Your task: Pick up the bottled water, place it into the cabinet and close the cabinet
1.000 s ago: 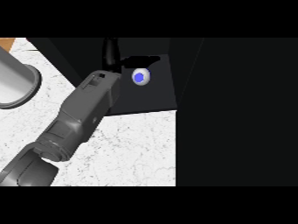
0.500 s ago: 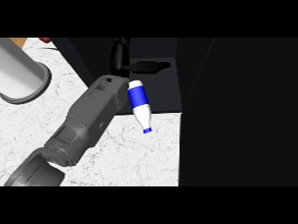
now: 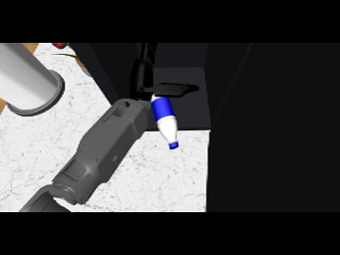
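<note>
At the dark cabinet (image 3: 194,107) mouth, left hand (image 3: 149,82) outstretched, fingers (image 3: 176,89) open beside the tipped bottled water (image 3: 163,118).

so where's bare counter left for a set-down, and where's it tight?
Bare marble counter runs between the grey forearm and the dark cabinet, below the bottled water. A smaller patch lies under the metal cylinder, left of the forearm. It is tight at the cabinet mouth, where the robot hand is beside the bottle.
</note>
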Motion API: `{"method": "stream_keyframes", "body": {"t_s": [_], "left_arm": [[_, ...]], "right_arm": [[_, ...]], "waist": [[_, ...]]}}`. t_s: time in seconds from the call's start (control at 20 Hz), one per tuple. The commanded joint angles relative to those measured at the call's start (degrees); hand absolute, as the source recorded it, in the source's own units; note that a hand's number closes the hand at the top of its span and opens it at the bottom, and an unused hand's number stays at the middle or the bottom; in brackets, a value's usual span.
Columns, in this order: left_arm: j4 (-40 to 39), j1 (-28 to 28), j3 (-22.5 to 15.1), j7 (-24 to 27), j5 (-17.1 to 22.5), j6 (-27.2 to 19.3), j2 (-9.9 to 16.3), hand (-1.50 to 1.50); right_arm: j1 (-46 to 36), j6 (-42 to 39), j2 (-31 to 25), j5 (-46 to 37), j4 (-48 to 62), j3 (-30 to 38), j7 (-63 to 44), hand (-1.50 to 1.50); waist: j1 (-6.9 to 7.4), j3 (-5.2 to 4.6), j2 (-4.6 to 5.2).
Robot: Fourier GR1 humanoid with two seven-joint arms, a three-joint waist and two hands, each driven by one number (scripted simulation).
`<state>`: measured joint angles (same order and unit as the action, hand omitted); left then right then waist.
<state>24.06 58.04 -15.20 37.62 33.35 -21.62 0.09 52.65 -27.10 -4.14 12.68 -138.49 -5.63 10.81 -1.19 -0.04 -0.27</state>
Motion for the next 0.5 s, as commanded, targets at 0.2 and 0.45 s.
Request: {"method": "stream_keyframes", "body": {"t_s": [0.2, 0.45], "left_arm": [[19.03, -12.81, -9.71, -3.40, 4.39, 3.54, -0.08, -1.50], [31.50, -21.77, -13.35, -2.90, 2.89, 4.14, -0.09, -1.50]], "right_arm": [[0.01, 3.52, 0.19, 1.57, -9.09, -1.62, -6.75, -1.50], [0.90, 2.90, 0.36, -1.17, -6.42, -2.05, -4.19, -1.50]], "waist": [[1.33, -0.04, -0.29], [1.54, 0.01, -0.35]]}}
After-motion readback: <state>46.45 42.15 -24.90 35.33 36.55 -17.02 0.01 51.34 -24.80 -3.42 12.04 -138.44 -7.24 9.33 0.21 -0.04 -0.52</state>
